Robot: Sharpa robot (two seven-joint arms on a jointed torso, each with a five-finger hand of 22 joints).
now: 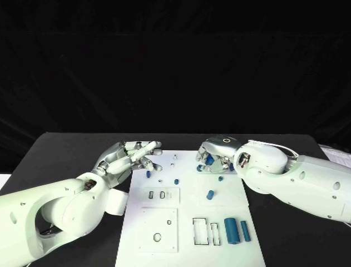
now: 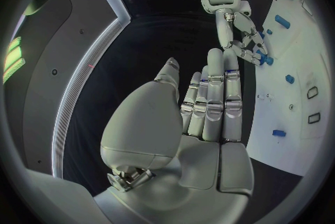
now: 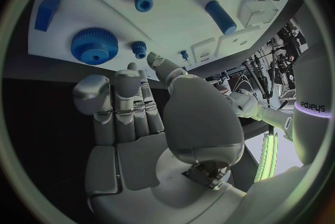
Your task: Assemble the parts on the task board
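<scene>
My left arm comes in over the tabletop [image 1: 71, 150], forearm angled up toward the task board [image 1: 187, 245]. Left robot hand [image 1: 131, 157] is raised over the board's far-left corner, palm turned, fingers stretched out nearly straight and close together in the left wrist view, thumb off to the side. It holds nothing; the fingertips don't touch the board edge.

On the board, going right from that corner: a small blue peg [image 1: 148, 173], another small blue part [image 1: 177, 181], then a short blue cylinder [image 1: 209, 194] near the board's middle. Toward the board's near-right corner two long blue cylinders [image 1: 238, 230] lie side by side, next to the rectangular slots.

My right arm comes in across the board's right edge, wrist bent down. Right robot hand [image 1: 213, 156] is over the board's far-right area, fingers hanging down among the blue parts there. In the right wrist view the fingers [image 3: 129, 109] are curled and side by side, nothing between them and the thumb, and a blue gear [image 3: 94, 45] lies on the board just beyond the fingertips. Contact with the parts: cannot tell.
</scene>
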